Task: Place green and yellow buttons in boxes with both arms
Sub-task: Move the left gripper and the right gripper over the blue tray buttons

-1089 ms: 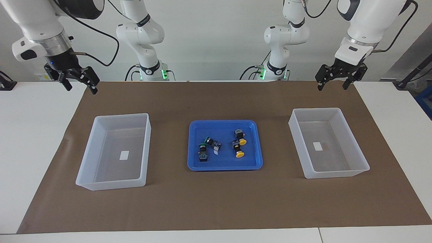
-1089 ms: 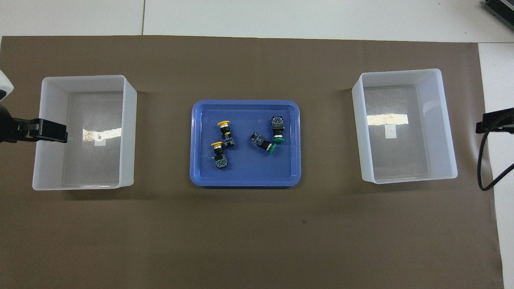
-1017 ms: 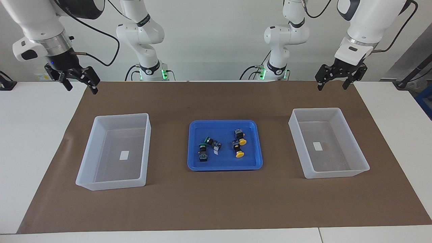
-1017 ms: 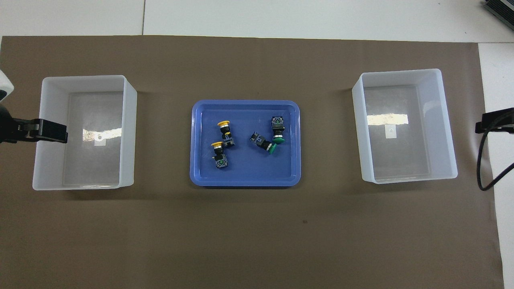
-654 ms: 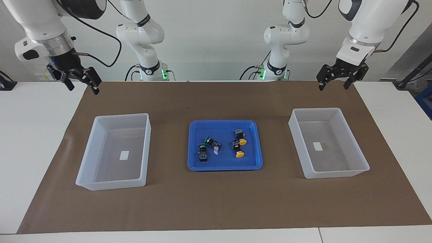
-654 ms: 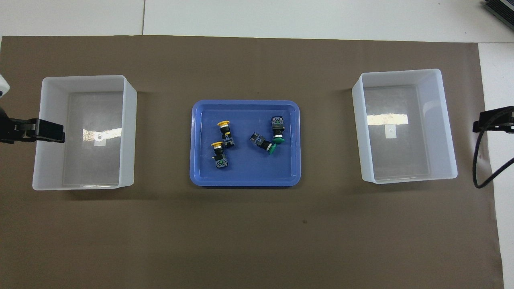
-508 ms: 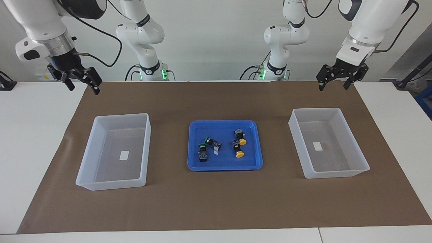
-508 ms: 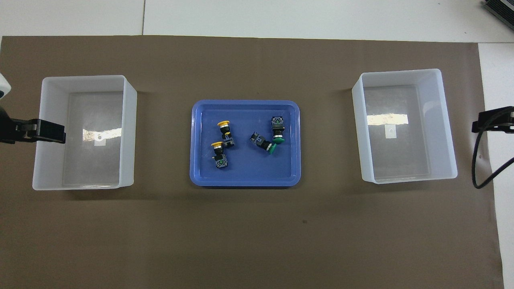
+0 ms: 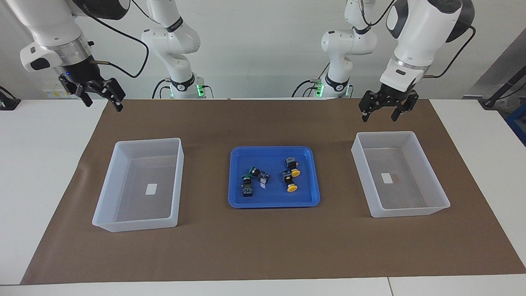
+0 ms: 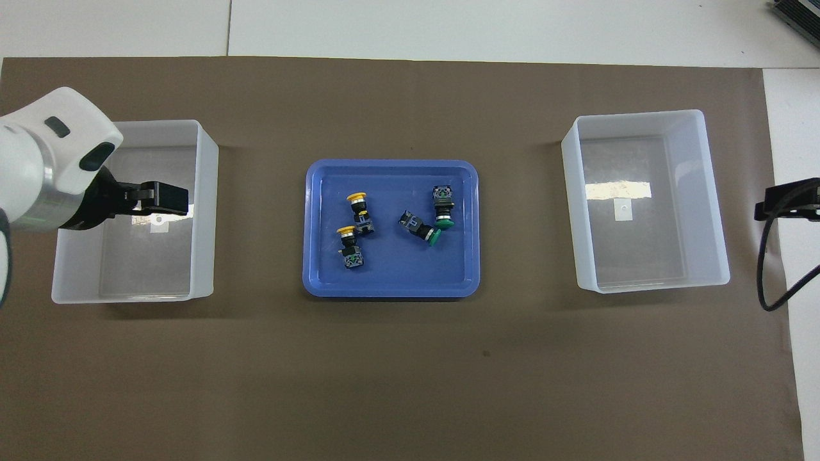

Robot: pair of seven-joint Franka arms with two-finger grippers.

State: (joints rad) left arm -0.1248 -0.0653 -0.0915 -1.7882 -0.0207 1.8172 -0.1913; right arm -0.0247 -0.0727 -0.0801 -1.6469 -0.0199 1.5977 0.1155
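Observation:
Two yellow-capped buttons (image 9: 292, 188) (image 10: 356, 198) and two green-capped buttons (image 9: 246, 178) (image 10: 434, 237) lie in a shallow blue tray (image 9: 271, 149) (image 10: 391, 164) at the middle of the table. One translucent white box (image 9: 386, 134) (image 10: 205, 211) stands at the left arm's end, the other (image 9: 148, 141) (image 10: 640, 115) at the right arm's end. Both hold only a small white label. My left gripper (image 9: 380, 112) (image 10: 168, 199) is open and empty, up in the air over the box at its end. My right gripper (image 9: 102, 98) (image 10: 785, 202) is open and empty, raised over the mat's edge by its box.
A brown mat (image 9: 263, 246) covers most of the white table. The blue tray stands midway between the two boxes. A black cable (image 10: 765, 269) hangs from the right arm beside its box.
My left gripper has swung further in from over the outer edge of its box. The right gripper has barely shifted. The buttons have not moved.

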